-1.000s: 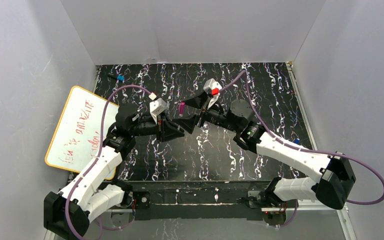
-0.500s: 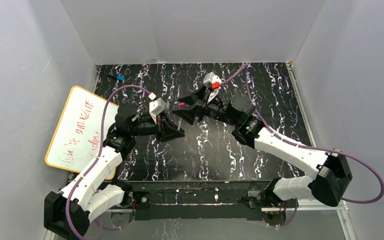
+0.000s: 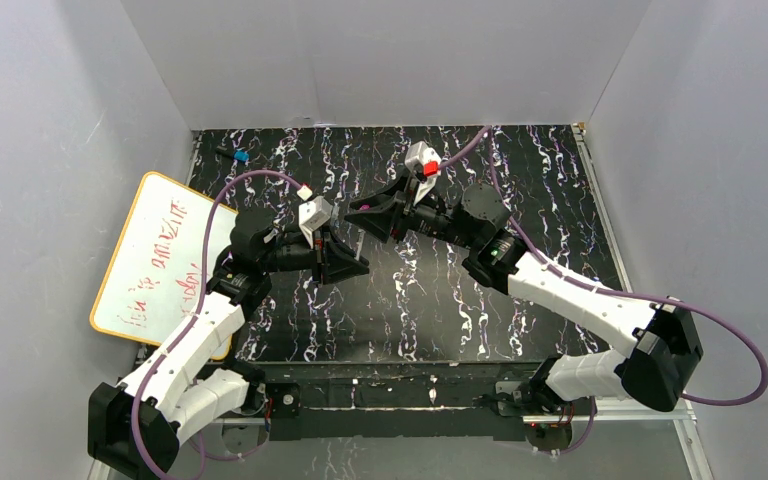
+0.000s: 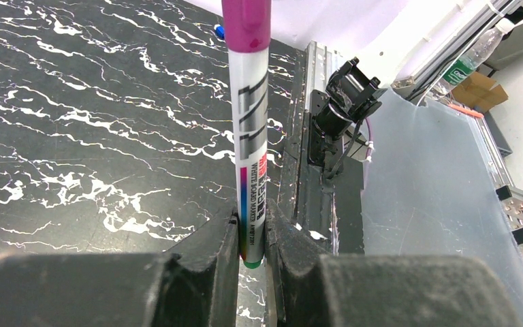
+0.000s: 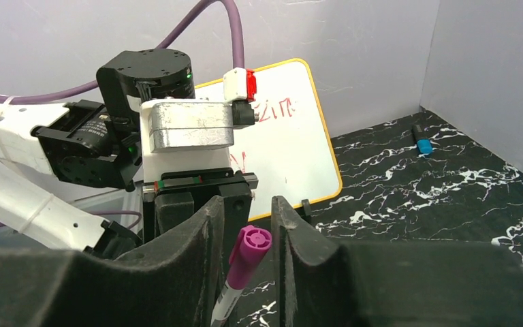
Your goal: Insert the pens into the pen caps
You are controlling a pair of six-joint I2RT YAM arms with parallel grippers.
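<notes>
Between the two claws: a white pen (image 4: 250, 170) with a magenta cap (image 5: 252, 246) on its far end, held above the black marbled table (image 3: 520, 180), about midway across it.
Pen to left claw: the barrel's lower part, down by its green end, sits squarely between the fingers of the left claw (image 4: 250, 235) — the rest sticks out above the fingers.
Cap to right claw: the capped end lies in the gap of the right claw (image 5: 246, 208), closer to one finger than the other.
Left claw: clenched on the pen's barrel, both fingers pressed against it.
Right claw: partly open, one finger either side of the cap; a sliver of space shows on one side, so no firm grasp can be made out.
Pen's long axis: crosswise to the left claw's fingers, roughly at right angles to them — capped end toward the right claw's camera, green end back in the left claw.
Off to the side: a whiteboard (image 3: 150, 260) at the table's left edge.
</notes>
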